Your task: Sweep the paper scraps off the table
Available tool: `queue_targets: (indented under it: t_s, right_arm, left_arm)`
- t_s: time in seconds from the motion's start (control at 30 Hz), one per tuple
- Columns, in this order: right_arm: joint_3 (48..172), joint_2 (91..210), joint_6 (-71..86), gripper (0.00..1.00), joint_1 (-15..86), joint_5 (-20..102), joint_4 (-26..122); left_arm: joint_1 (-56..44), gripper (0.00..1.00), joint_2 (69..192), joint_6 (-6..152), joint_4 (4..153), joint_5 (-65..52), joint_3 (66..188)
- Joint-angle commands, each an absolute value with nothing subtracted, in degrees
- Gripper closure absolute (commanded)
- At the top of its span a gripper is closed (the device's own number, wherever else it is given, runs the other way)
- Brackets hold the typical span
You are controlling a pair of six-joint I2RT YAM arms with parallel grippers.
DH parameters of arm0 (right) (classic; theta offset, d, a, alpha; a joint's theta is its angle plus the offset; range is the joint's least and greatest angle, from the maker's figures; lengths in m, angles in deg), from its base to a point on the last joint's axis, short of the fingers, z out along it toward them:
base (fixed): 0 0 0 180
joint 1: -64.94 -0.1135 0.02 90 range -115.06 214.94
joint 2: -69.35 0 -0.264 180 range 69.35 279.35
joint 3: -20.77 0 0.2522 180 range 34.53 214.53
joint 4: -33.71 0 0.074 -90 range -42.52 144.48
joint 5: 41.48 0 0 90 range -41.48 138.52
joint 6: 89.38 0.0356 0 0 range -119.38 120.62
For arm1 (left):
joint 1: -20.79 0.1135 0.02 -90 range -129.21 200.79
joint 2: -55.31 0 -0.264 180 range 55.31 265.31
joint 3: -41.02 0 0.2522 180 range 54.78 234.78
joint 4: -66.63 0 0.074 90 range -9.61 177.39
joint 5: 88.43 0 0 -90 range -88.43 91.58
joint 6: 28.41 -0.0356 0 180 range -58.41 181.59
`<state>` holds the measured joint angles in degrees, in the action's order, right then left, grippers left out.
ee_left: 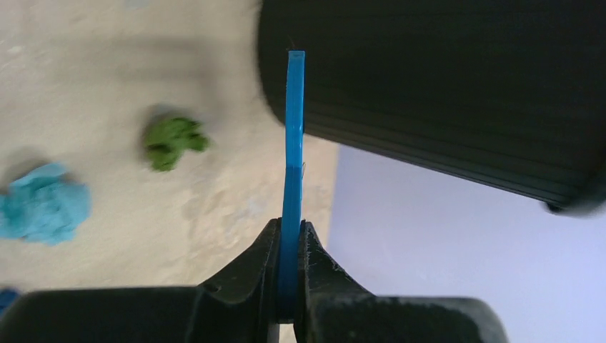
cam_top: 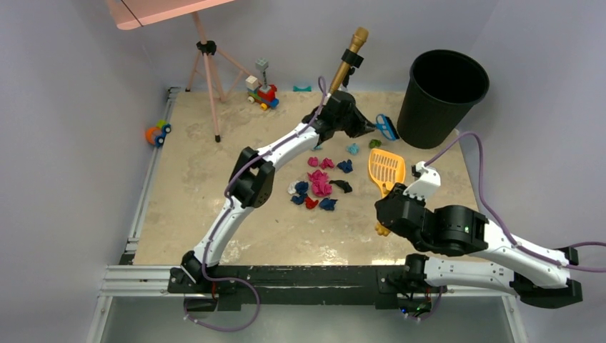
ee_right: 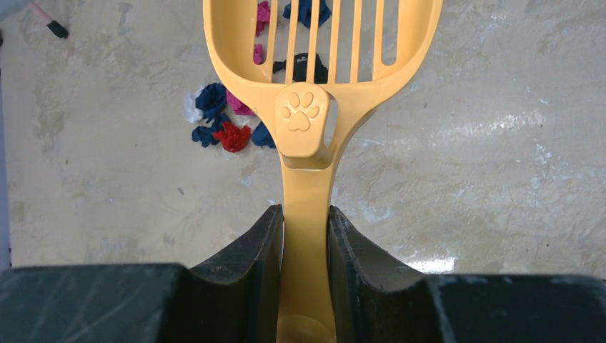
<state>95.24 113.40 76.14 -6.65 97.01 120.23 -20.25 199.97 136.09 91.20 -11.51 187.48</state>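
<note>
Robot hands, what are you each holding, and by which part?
Right hand: the yellow scoop, by its handle. Left hand: a thin blue tool, by its near end.

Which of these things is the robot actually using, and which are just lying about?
In use: paper scraps, yellow scoop in the right gripper, blue tool in the left gripper, black bin.
Lying about: toy block train, toy car, pink tripod.

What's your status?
Left gripper shut on blue tool, right gripper on yellow scoop. Paper scraps unswept on table. Black bin beside blue tool.
</note>
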Motion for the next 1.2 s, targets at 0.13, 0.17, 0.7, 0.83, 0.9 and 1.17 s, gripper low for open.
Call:
queue_targets:
  t_s: [0.13,0.17,0.7,0.83,0.9,1.17]
  right_arm:
    - [96.50,112.49,75.65,1.00,-6.67,99.15,119.96]
    - [96.30,112.61,75.92,1.00,-6.67,98.96,119.94]
    - [93.81,114.42,71.89,1.00,-6.64,96.28,114.77]
    - [95.12,118.31,68.82,1.00,-6.64,93.79,114.26]
    - [95.15,120.30,64.78,1.00,-6.65,90.45,112.45]
    - [91.95,131.99,59.01,1.00,-6.64,76.64,111.69]
  left_arm:
    - [-20.01,1.00,198.41,136.99,110.76,-1.22,185.82]
    - [-20.02,1.00,196.07,136.21,113.81,0.81,184.67]
    - [-17.80,1.00,159.29,124.50,112.09,2.68,146.17]
    - [-17.81,1.00,156.02,114.41,113.34,0.95,150.10]
    - [-17.82,1.00,154.93,108.18,115.94,4.06,152.71]
    - [-16.86,1.00,166.06,78.40,130.98,16.97,174.28]
